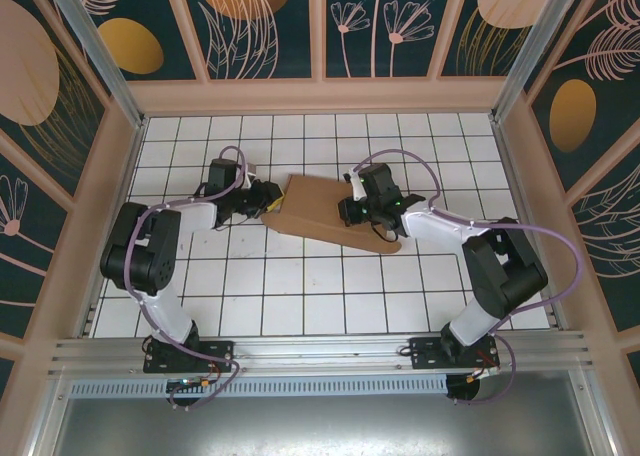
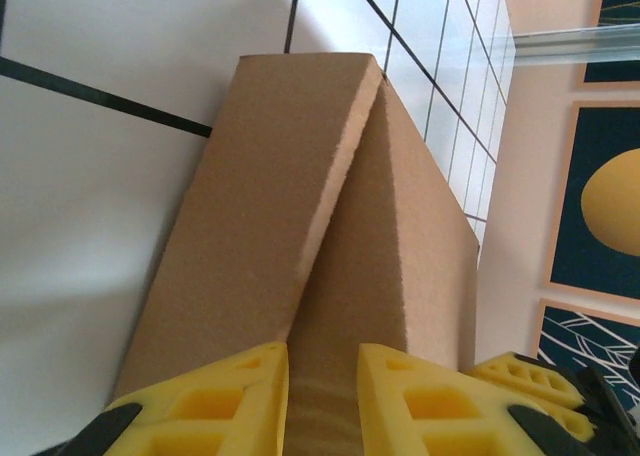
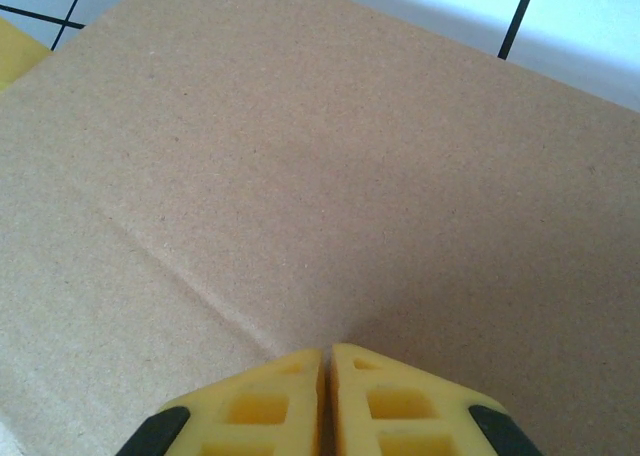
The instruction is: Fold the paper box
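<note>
Yellow foam tips of the left gripper (image 2: 322, 358) stand a little apart, and the near end of the plain brown cardboard paper box (image 2: 390, 276) runs into the gap between them. Whether the pads actually bear on it, I cannot tell. Just past the tips a folded panel (image 2: 265, 206) lies over the sheet, its long edge lifted along the middle.

Over on the right gripper (image 3: 327, 358) the jaws are pressed almost together, holding nothing, with the tips down at the cardboard face right where a faint crease line (image 3: 190, 276) ends.

Pulling out to the overhead camera: the box lies skewed in the middle of the white tiled table (image 1: 300, 296). The left arm is at its left end and the right arm is above its right half. A rounded tab (image 1: 388, 242) pokes out at the near right corner.

Risks as I see them:
- The lifted panel looks springy, so if the left jaws draw off it could flop open.
- If the closed right tips push sideways rather than straight down, the sheet may skate on the smooth tiles or swing about its left end.
- A hard press off the crease line could dent the board and set the fold in the wrong place.
</note>
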Motion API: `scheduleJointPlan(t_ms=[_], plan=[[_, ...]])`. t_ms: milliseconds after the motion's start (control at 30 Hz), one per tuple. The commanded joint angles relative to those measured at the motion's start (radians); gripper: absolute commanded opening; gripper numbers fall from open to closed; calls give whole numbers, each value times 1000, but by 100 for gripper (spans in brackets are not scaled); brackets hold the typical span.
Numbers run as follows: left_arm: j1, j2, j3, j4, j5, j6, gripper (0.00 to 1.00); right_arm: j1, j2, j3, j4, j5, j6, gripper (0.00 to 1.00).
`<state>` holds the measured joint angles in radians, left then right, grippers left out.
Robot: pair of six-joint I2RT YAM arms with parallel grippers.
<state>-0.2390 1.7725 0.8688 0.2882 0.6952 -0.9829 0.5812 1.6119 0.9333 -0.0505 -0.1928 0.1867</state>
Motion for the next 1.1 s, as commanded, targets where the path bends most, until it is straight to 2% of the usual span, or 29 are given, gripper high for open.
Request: scheduleJointPlan(t_ms=[0, 133, 267, 433, 567, 900, 1067], plan=[[-40, -53, -14, 59, 81, -54, 25, -4, 49, 6, -79, 5, -29, 15], [-59, -120, -42, 30, 76, -58, 27, -14, 40, 19, -104, -7, -39, 21], [-56, -188, -34, -140, 11, 37, 39, -27, 36, 25, -126, -33, -53, 23], [-56, -219, -58, -210, -30, 82, 53, -29, 51, 42, -151, -56, -63, 23], [-57, -201, -49, -268, -63, 133, 54, -29, 60, 53, -166, -54, -67, 24], [-86, -178, -26, -246, -3, 118, 55, -29, 77, 52, -158, -59, -59, 25], [-110, -144, -59, -164, 33, 63, 55, -29, 68, 56, -152, -51, -52, 25]])
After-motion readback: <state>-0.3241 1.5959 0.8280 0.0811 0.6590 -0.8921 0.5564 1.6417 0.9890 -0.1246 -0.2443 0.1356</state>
